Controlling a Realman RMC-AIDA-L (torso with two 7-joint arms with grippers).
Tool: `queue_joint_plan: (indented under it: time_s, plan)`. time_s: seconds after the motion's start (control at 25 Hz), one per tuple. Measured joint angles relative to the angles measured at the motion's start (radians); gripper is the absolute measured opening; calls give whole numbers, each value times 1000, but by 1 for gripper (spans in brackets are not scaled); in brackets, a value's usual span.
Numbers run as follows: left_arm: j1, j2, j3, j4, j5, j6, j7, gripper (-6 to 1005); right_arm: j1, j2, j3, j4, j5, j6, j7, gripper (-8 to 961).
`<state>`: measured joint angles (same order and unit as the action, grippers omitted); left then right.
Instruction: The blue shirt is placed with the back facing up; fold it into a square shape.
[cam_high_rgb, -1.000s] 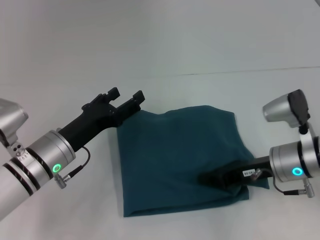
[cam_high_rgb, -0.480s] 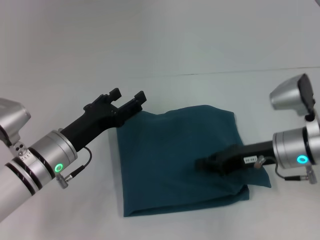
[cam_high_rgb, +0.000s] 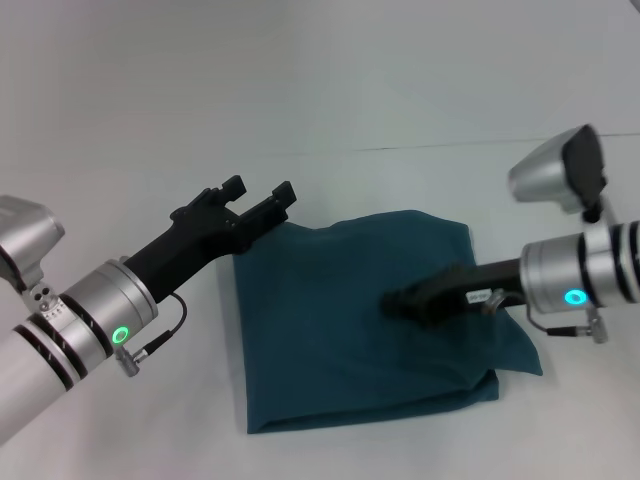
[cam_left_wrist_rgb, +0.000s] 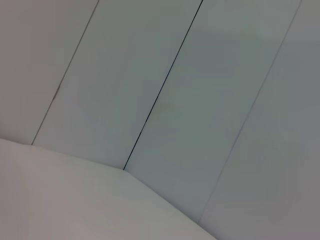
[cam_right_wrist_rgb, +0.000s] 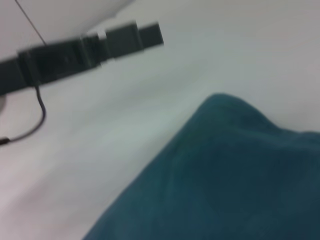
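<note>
The blue shirt (cam_high_rgb: 360, 315) lies folded into a rough square on the white table, plain side up. It also fills the lower right of the right wrist view as teal cloth (cam_right_wrist_rgb: 225, 175). My left gripper (cam_high_rgb: 258, 190) hovers open just beyond the shirt's far left corner, with nothing between its fingers. It shows again in the right wrist view as a dark bar (cam_right_wrist_rgb: 137, 35). My right gripper (cam_high_rgb: 395, 303) reaches in from the right and sits over the middle-right part of the shirt, close to the cloth. The left wrist view shows no shirt.
White table (cam_high_rgb: 320, 100) stretches all around the shirt, with a thin dark seam (cam_high_rgb: 500, 143) running across it behind the shirt. The left wrist view holds only grey wall panels (cam_left_wrist_rgb: 210, 100) and a pale surface (cam_left_wrist_rgb: 60, 200).
My right gripper has lifted a little and moved farther from the shirt's near edge. The left arm has barely shifted. The shirt keeps its shape.
</note>
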<state>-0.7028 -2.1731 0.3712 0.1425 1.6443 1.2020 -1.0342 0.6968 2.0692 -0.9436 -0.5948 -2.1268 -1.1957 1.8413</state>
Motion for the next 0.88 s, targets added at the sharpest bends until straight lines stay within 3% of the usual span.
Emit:
queue_joint_plan:
  time_s: [0.48,0.72,0.88]
  plan:
    - [3,1,0,0,0,0,-1,885,22,12,-66,60,-18,113,0,5]
    - [7,1,0,0,0,1,-2,885,-29,11,-52,-31,41,46,-16,6]
    - [8,1,0,0,0,2,-3,884,-80,0,-47,-94,68,-41,-16,5]
